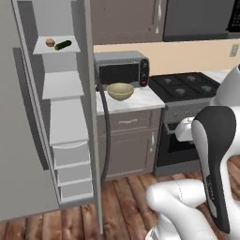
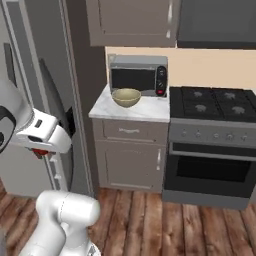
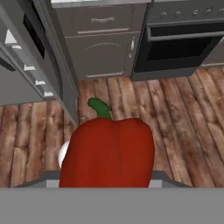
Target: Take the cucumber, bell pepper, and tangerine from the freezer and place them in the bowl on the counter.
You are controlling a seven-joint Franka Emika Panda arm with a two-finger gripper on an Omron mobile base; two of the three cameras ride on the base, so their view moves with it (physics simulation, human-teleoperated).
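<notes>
Closest to me, in the hand view, the bell pepper (image 3: 107,153) sits right up against the camera, glossy red with its green stem pointing away toward the wood floor (image 3: 183,118). It sits where the fingertips would rise, so I read the gripper (image 3: 107,181) as clamped on the bell pepper, though the fingers themselves are partly hidden behind it. In the right base view a bit of red (image 2: 41,151) peeks out under the white hand, which hangs in front of the freezer (image 2: 30,75), left of the counter (image 2: 145,111) and lower than its top.

Taking the freezer as my landmark: its door (image 1: 93,117) stands open, edge-on toward me, with the long dark curved handle (image 1: 107,136) on the counter side. Inside, on the upper pale shelf (image 1: 56,47), the tangerine (image 1: 50,42) and the cucumber (image 1: 63,45) lie side by side, the tangerine to the left, the cucumber angled just right of it. Below them I see 2 bare shelves and then 3 drawers (image 1: 72,171).

Just right of the freezer is the counter, white marble over brown drawers. The bowl (image 1: 120,91) stands on it near the front edge, and I see nothing in it. The grey microwave (image 1: 123,69) is directly behind the bowl. Further right of the freezer, past the counter, is the black stove (image 1: 187,86) with its oven below.
</notes>
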